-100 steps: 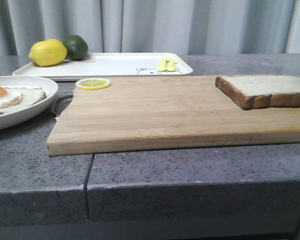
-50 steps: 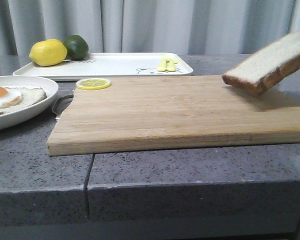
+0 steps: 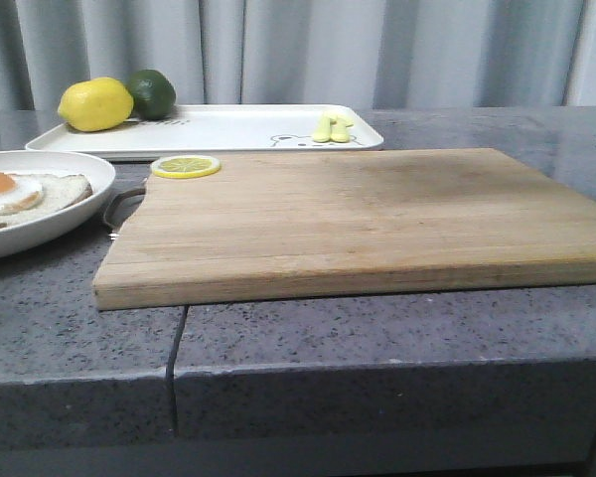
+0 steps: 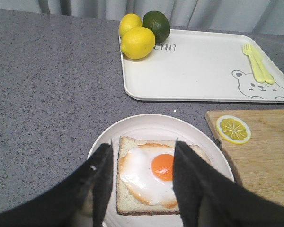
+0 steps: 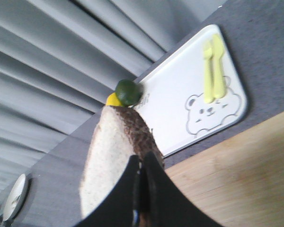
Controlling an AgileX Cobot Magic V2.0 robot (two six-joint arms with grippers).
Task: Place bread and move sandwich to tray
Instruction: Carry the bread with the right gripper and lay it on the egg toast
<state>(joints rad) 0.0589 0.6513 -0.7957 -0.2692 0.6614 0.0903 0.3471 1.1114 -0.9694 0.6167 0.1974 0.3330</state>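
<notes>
Aloft, right gripper [image 5: 141, 189] clamping bread [image 5: 114, 156]

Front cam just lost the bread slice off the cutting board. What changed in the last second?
The thick, pale, brown-crusted bread slice tilted up off the wooden cutting board and left the front view; the right gripper now holds it clamped. The round white plate with the egg sandwich, the lemon slice and the white tray stayed put.
</notes>
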